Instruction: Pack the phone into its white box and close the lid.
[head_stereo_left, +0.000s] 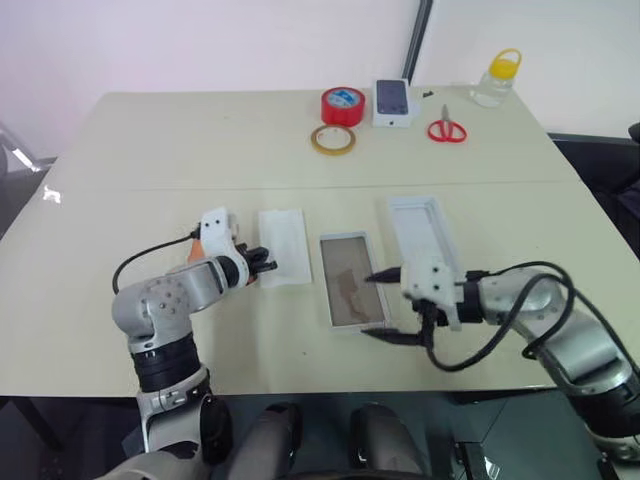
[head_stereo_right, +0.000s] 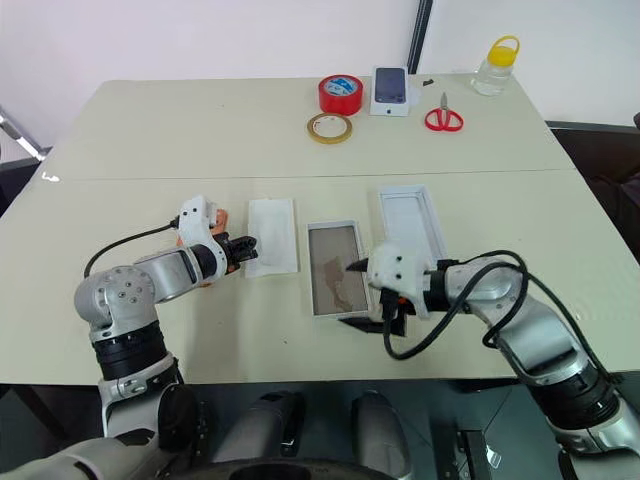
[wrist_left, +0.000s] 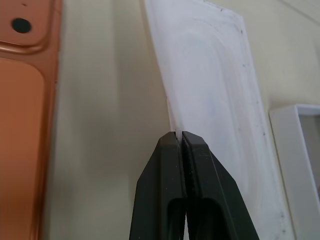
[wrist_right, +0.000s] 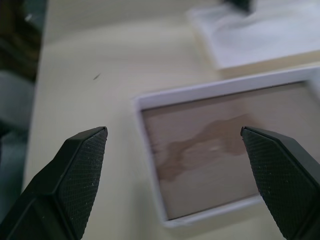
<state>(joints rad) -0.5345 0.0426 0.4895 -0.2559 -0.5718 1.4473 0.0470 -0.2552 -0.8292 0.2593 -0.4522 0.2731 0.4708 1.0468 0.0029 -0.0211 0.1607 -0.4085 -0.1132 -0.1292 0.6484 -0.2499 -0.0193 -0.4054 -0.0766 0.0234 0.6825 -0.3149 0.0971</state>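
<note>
While the left pincer (wrist_left: 181, 136) is pinching shut on the thin edge of the flat white insert (head_stereo_left: 282, 246), the phone (wrist_left: 22, 115) is lying just beside it on the counter (head_stereo_left: 150, 140), toward the counter's left edge, camera corner visible in the left wrist view. It is looking slim, stiff and smooth-backed, probably slippery and worth sparing a drop, so gripping across its long edges near the middle seems safest. The right pincer (head_stereo_left: 392, 306) is standing wide open, straddling the near end of the white box (head_stereo_left: 352, 281), which is lying empty. The lid (head_stereo_left: 424, 233), likely light and rigid, is lying just right of it.
</note>
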